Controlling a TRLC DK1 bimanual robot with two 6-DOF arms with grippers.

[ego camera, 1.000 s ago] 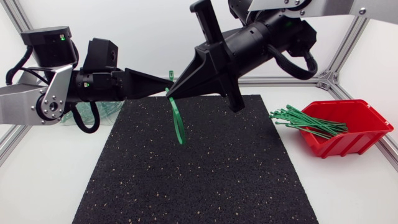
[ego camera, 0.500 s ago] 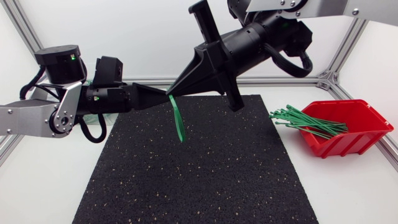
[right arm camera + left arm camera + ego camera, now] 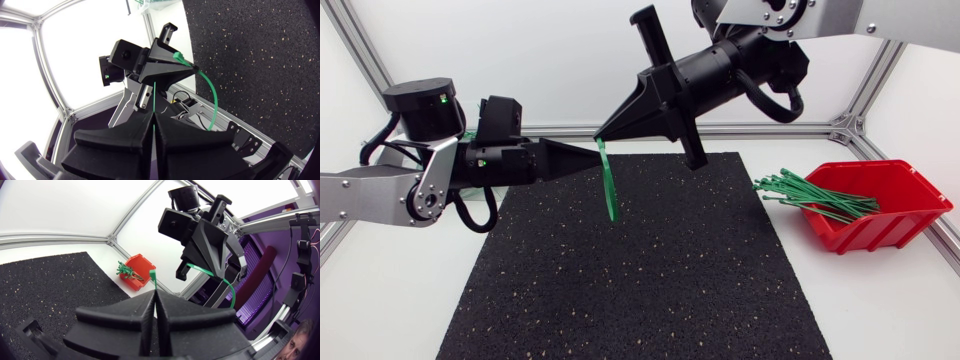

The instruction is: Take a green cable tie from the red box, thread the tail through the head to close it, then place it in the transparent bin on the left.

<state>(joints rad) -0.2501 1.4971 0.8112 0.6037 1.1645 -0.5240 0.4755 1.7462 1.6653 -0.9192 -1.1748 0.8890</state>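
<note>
One green cable tie [image 3: 609, 190] hangs in a loop over the black mat [image 3: 650, 270], each end in a gripper. My left gripper [image 3: 596, 151] is shut on one end, whose head [image 3: 153, 274] sticks up past its fingertips. Just above it my right gripper [image 3: 600, 135] is shut on the thin tail [image 3: 154, 97]. The two tips are a few centimetres apart. In the left wrist view the right gripper [image 3: 186, 269] holds the curved tie [image 3: 227, 282]. In the right wrist view the left gripper [image 3: 194, 67] holds the head [image 3: 177, 56]. The red box [image 3: 895, 215] sits at the right.
Several loose green ties [image 3: 810, 193] stick out of the red box toward the mat. The transparent bin [image 3: 156, 4] with green ties in it lies beyond the mat's corner, behind my left arm. Aluminium frame posts [image 3: 865, 85] stand at the table's back corners.
My left arm's tip has dropped a little. The right gripper's tip has shifted at about the same height and still sits above the left one. The loop still hangs.
</note>
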